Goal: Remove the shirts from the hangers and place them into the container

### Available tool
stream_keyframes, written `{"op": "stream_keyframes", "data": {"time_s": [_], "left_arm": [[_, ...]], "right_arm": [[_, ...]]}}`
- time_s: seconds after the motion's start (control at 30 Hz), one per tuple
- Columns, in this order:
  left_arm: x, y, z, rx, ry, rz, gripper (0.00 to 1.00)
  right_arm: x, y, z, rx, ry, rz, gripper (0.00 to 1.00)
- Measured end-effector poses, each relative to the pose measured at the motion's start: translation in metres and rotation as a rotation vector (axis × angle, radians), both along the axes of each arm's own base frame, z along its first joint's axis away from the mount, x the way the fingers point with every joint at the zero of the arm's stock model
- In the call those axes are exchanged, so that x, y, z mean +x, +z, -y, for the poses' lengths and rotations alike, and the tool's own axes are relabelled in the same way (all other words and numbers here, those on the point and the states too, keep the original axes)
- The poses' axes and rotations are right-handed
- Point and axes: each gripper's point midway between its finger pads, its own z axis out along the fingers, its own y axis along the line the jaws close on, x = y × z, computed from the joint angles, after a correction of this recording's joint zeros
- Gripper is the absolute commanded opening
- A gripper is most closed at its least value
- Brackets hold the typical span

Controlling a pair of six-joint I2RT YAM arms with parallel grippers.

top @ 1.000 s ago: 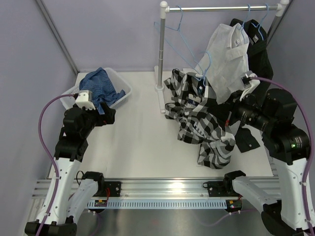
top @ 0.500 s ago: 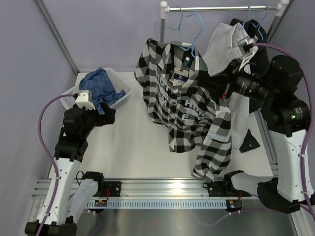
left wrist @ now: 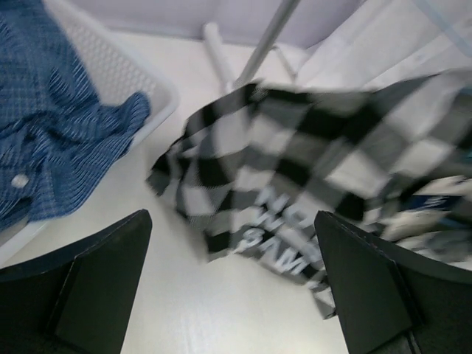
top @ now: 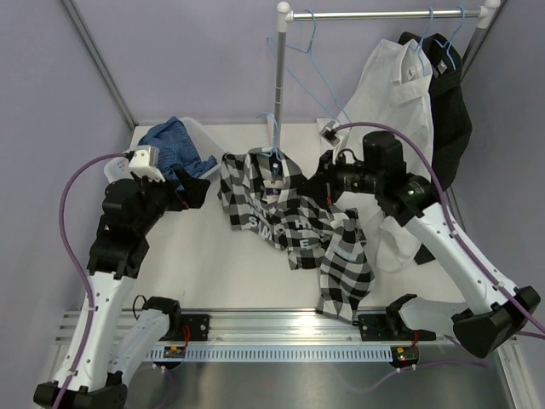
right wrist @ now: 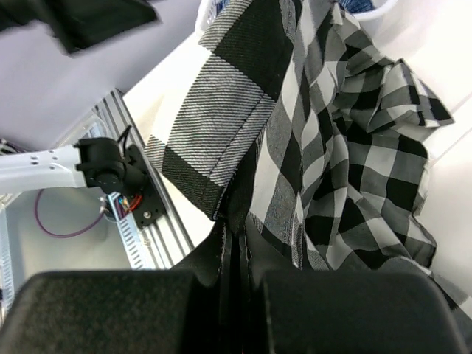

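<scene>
The checked shirt (top: pixel 289 226) had come down from near the rail (top: pixel 383 14) to the middle of the table (top: pixel 213 273), pinched in the closed right gripper (top: pixel 327 181). The left gripper (top: pixel 192 194) stood fully open, empty, beside the basket (top: pixel 203 134).

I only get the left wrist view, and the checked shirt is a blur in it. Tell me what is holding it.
Observer: The right jaws are shut on the checked shirt, pinching its cloth.
Operator: Say whether its hanger is out.
Observer: No. A blue hanger stands up at its collar.
Operator: Report what hangs on the rack.
Observer: On the rail hang a white shirt, a black shirt and one bare hanger.
</scene>
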Motion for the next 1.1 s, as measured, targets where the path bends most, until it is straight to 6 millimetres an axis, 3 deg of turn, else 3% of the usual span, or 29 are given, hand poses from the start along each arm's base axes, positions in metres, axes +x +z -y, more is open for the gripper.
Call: {"op": "stream_keyframes", "data": {"time_s": [0.17,0.37,0.53,0.77,0.97,1.1], "left_arm": [[-0.009,0.060,0.042,-0.063,-0.140,0.095,0.96],[-0.009,0.099,0.105,-0.058,-0.285,0.132,0.91],[0.015,0.091,0.137,0.017,-0.292,0.104,0.84],[0.030,0.068,0.158,0.129,-0.287,0.072,0.68],[0.032,0.067,0.161,0.163,-0.282,0.086,0.51],[0.033,0.067,0.159,0.169,-0.272,0.088,0.34]], "right_arm": [[0.007,-0.034,-0.022,-0.034,0.037,-0.010,0.00],[0.004,-0.034,-0.038,-0.017,0.078,0.021,0.00],[0.002,-0.032,-0.043,-0.002,0.090,0.042,0.00],[0.000,-0.036,-0.045,-0.001,0.098,0.041,0.00],[0.001,-0.038,-0.046,0.001,0.099,0.041,0.00],[0.001,-0.039,-0.046,0.002,0.098,0.039,0.00]]}}
